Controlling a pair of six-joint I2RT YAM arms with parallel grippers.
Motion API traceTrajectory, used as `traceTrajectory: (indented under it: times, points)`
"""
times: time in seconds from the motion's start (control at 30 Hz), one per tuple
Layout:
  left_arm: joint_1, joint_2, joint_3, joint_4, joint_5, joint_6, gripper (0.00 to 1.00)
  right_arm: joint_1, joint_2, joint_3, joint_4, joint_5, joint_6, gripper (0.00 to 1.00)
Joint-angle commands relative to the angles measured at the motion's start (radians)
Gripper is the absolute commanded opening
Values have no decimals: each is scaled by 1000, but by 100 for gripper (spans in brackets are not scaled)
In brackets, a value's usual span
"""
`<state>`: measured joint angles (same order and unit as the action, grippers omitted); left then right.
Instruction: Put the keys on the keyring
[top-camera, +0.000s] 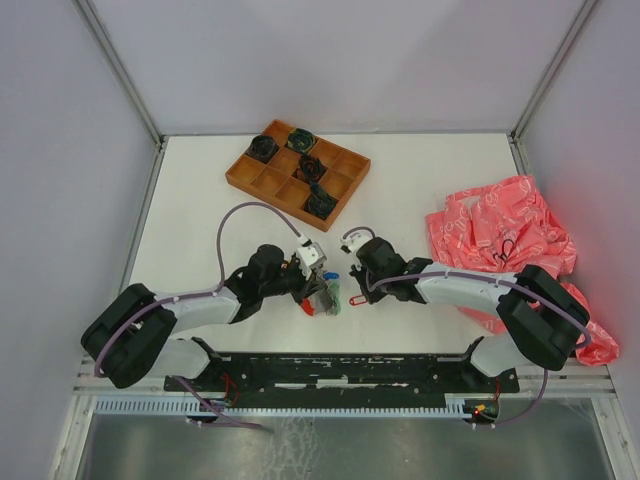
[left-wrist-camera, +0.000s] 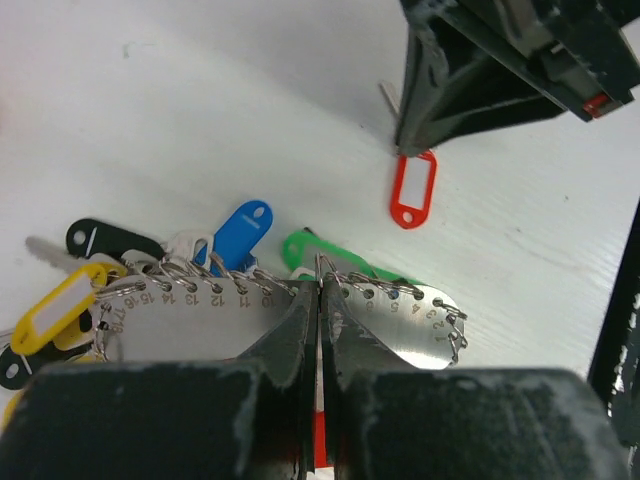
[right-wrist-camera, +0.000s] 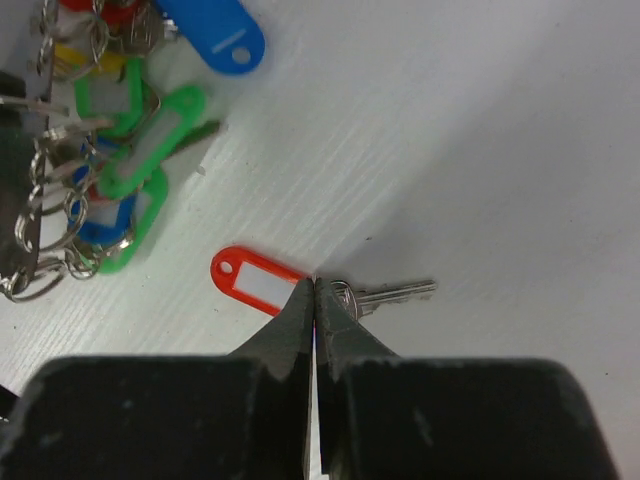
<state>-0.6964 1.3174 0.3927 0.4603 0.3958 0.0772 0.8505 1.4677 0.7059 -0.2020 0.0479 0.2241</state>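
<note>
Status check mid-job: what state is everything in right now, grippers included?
left gripper: shut on keyring
keyring: held, other keys hanging on it
right gripper: shut on nothing, just over red key
red key: lying on the table, not on keyring
tray: holds four dark bundles
bag: crumpled

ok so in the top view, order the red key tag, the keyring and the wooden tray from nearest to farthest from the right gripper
1. red key tag, at the fingertips of the right gripper.
2. keyring, just to the left, between the two arms.
3. wooden tray, far back on the table, left of centre.
</note>
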Motion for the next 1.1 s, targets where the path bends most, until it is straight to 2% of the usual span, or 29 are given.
traceTrajectory:
  times: [0.0,0.27,0.47,0.73,1.07]
  points:
    - [-26,18,24,56,42,63,3,-2,7,17,-21,41,84,4]
    - [-37,19,6,58,43,81,3,-2,-11,97,-157,49,96,20]
    - [-36,11,-19,82,29,84,3,-6,15,158,-237,33,100,26]
    - [-36,31,-11,82,20,86,3,-39,94,237,-328,-47,99,26]
    - [-37,35,-2,66,5,90,3,-41,168,299,-369,-48,80,21]
